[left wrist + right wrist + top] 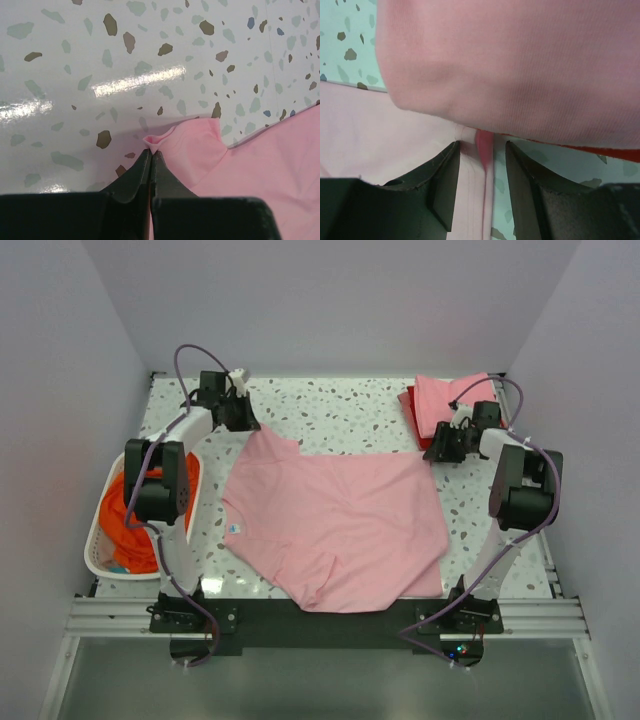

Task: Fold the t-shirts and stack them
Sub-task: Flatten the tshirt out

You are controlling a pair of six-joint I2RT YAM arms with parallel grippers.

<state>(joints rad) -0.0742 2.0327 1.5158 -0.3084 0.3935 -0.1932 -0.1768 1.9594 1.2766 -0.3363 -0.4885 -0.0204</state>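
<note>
- Top external view: a light pink short-sleeved cotton t-shirt [335,525] lies spread flat at the middle of the speckled terrazzo table [340,405]. Its small white neck label [232,528] sits at the left edge — so the collar points left, the hem points right, and the long axis runs from side to side across the table.
- In the far right corner a folded pink t-shirt [445,395] rests on a folded red t-shirt [408,405]. An orange t-shirt [125,525] fills the white slotted plastic laundry basket [100,540] at the left.
- Left wrist view: the left gripper [151,151] is clamped shut on a small pinch of the spread shirt's far-left corner, apparently a sleeve tip, low over the tabletop.
- Right wrist view: the right gripper [481,155] stands about half open. Its fingers sit astride the seam at the shirt's far-right edge without squeezing it, and the folded stack looms just beyond.
- Handling, as a judgement: the cloth looks light and limp and will drape freely. It is best taken at corners or seams, with both far corners lifted together — otherwise it is likely to sag and bunch.
</note>
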